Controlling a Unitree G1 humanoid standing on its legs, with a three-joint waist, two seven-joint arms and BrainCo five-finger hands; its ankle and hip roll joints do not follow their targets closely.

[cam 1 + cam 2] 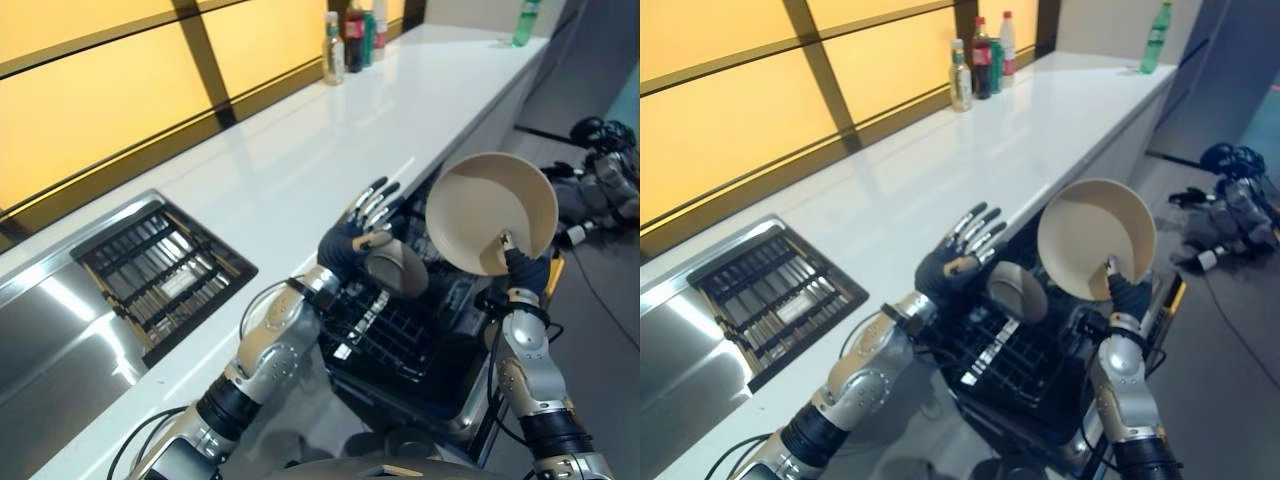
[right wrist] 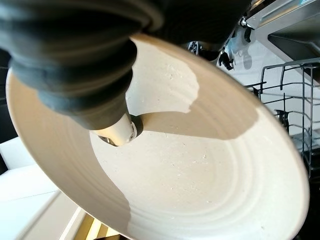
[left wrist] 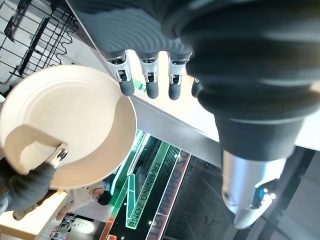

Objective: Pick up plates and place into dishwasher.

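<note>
Kitchen w/ long white counter under amber wall panels; sink w/ dark grid insert at approx 9 o'clock of the head view, bottles at 12 and one green bottle at 1. Open dishwasher rack sits below the counter edge, centre-low.

Progress, as I judge it: mid-way. One grey plate already stands on edge in the rack. A cream plate is up in the air over the rack at approx 3 o'clock, tilted, face to the camera, not yet slotted. What's left: lower it into the tines and let go.

Right hand pinches the cream plate's lower rim; thumb on the face, other fingers behind, per the right wrist view. Left hand hovers over the rack near the counter edge, fingers straight and spread, holding nothing, just beside the grey plate.

Writing: bottle labels too small to read. In the left wrist view a green-lit wall sign carries large lettering.
</note>
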